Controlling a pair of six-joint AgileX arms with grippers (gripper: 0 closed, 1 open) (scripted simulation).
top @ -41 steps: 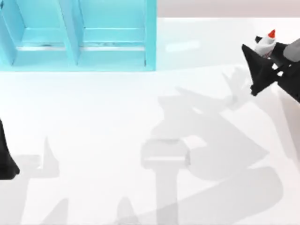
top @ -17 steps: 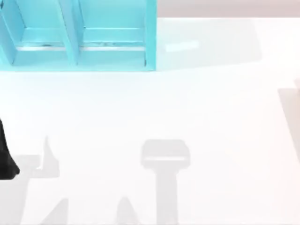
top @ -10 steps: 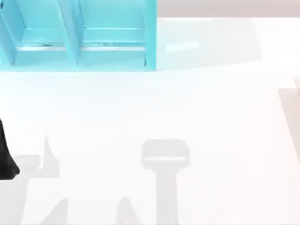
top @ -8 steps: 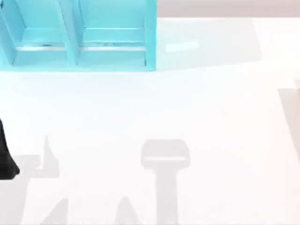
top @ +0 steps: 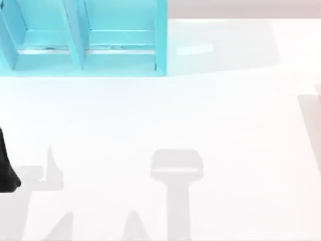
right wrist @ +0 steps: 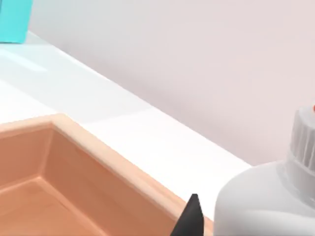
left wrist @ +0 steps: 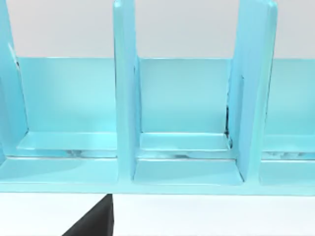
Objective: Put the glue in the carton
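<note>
- Holding the glue [right wrist: 268, 201] up beside the carton [right wrist: 74, 162] is where your right arm stands: the right wrist view shows the white bottle's shoulder and ribbed neck close to the camera, with the carton's tan rim and open inside just beside and below it.
- You can see one dark fingertip [right wrist: 191, 219] of the right claw beside the bottle. The bottle sits off the counter [top: 200, 115] against the claw, so judge it gripped.
- Judge the bottle not yet over the opening; it looks level with the rim's corner, so you likely need to carry it inward before letting go, or it may catch the rim.
- Your left arm [top: 6, 170] is parked at the counter's left edge; you cannot tell its claw's state.
- Its wrist camera faces the blue rack [left wrist: 182, 147] at the counter's far left, which plays no part.
</note>
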